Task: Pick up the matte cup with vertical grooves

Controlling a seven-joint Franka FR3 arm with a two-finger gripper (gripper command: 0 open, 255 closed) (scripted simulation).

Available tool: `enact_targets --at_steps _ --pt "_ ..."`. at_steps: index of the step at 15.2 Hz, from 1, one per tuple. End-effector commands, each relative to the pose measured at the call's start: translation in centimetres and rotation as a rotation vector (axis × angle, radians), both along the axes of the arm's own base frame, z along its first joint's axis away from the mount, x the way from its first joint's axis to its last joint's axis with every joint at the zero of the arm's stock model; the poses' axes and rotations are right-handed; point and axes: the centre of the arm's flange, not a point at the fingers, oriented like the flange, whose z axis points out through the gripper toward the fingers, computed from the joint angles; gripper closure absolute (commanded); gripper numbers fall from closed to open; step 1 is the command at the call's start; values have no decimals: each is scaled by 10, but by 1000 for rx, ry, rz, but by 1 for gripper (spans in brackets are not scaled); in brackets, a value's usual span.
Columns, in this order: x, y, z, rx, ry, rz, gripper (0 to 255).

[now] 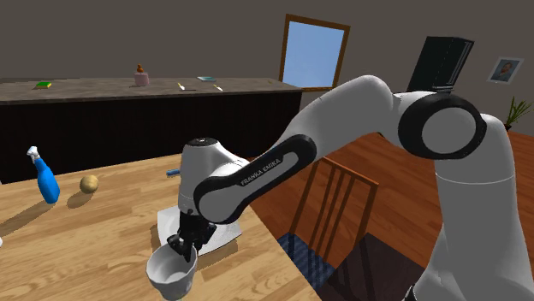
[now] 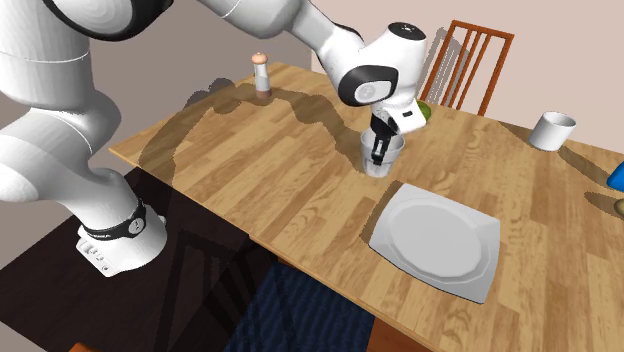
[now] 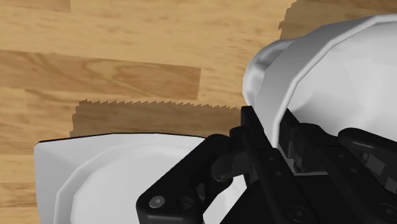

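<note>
The white cup (image 1: 169,272) with faceted sides hangs from my black gripper (image 1: 181,246) near the front of the wooden table (image 1: 94,239). One finger is inside the rim and the other outside, so the gripper is shut on the cup wall. From the second exterior view the cup (image 2: 383,163) is just beyond the plate's far corner, with the gripper (image 2: 378,150) reaching into it from above. In the wrist view the cup's rim (image 3: 318,70) runs between the fingers of the gripper (image 3: 267,130). I cannot tell whether its base touches the table.
A square white plate (image 2: 437,240) lies beside the cup. A plain white cup (image 2: 551,130) stands further along the table, and a pepper mill (image 2: 262,73) near the edge. A blue spray bottle (image 1: 44,180) and a tan ball (image 1: 89,183) sit apart. A wooden chair (image 1: 338,205) stands by the table.
</note>
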Motion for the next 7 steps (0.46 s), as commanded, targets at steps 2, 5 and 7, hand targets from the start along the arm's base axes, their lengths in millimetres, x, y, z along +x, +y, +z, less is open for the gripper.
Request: enact_targets --at_steps 2,5,7 --pt "-2 0 17 0 0 0 255" --pt "-2 0 32 0 0 0 255" --pt "-2 0 33 0 0 0 255"
